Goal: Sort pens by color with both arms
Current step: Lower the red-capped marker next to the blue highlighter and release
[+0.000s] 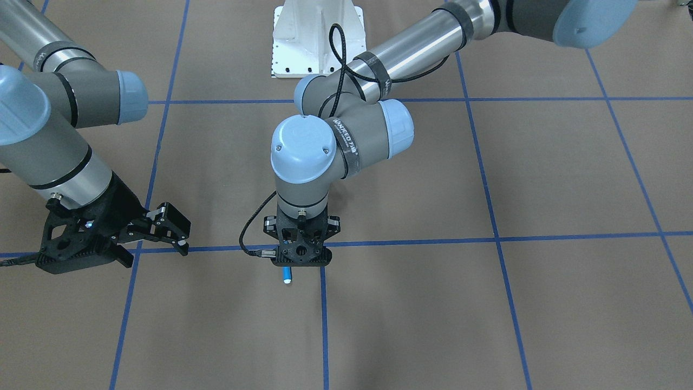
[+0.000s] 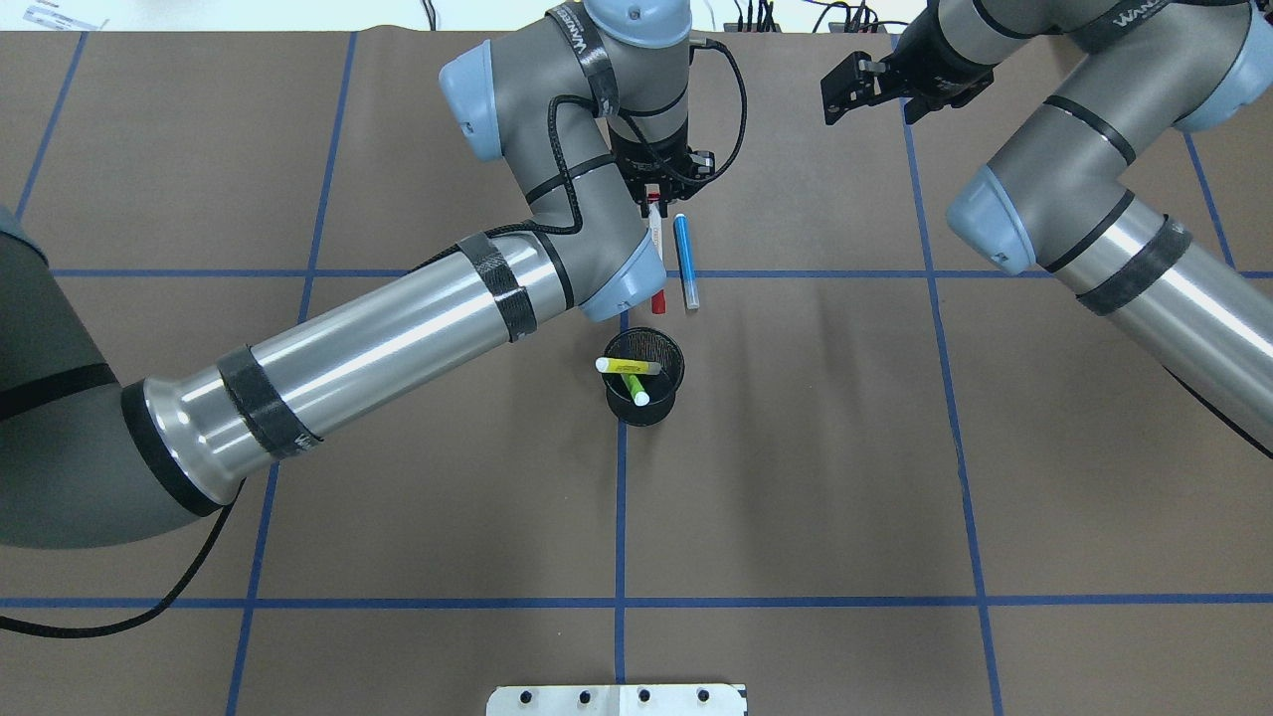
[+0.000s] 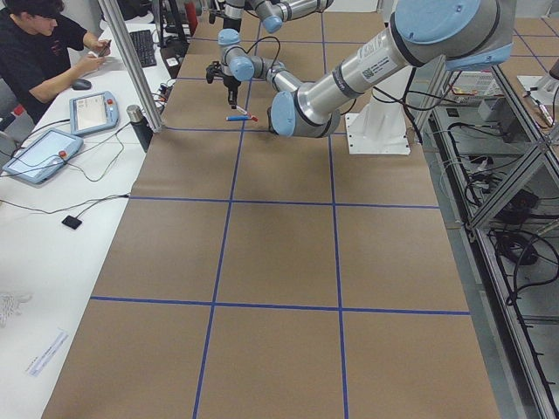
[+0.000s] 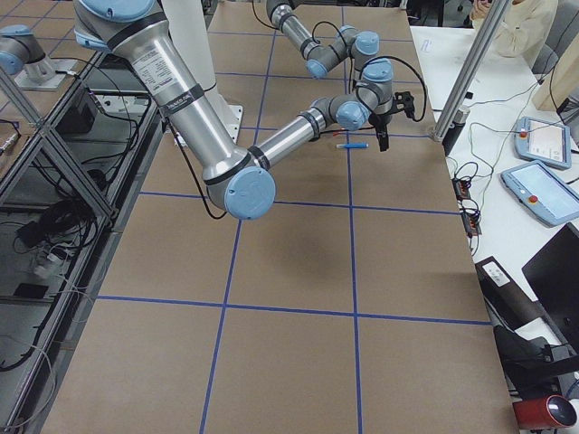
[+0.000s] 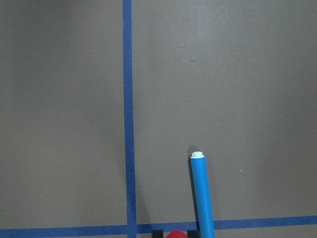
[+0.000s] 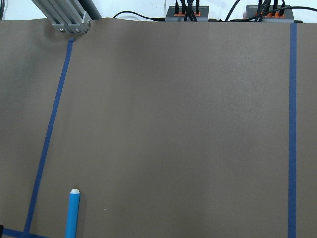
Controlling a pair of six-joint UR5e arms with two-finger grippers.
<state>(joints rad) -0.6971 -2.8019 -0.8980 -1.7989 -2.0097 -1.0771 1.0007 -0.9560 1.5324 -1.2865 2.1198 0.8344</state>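
Note:
The blue pen point(image 2: 685, 261) lies flat on the brown table, and its end shows in the left wrist view point(image 5: 203, 198) and the right wrist view point(image 6: 73, 214). Just beside it my left gripper holds the red-capped, white-bodied pen point(image 2: 655, 239). My left gripper point(image 2: 653, 196) stands straight down over that pen's far end, fingers shut on its red tip point(image 5: 174, 234). The yellow pen point(image 2: 627, 366) and the green pen point(image 2: 635, 388) rest in the black mesh cup point(image 2: 668, 350). My right gripper point(image 1: 154, 254) hangs open and empty, off to the side of the pens.
Blue tape lines point(image 2: 621, 497) divide the table into squares. The white pedestal base point(image 1: 318, 38) stands at the robot's edge. My left arm's elbow point(image 2: 617, 278) is well off to the side of the red cap and the cup's rim. A person point(image 3: 35, 52) sits at a side desk with tablets.

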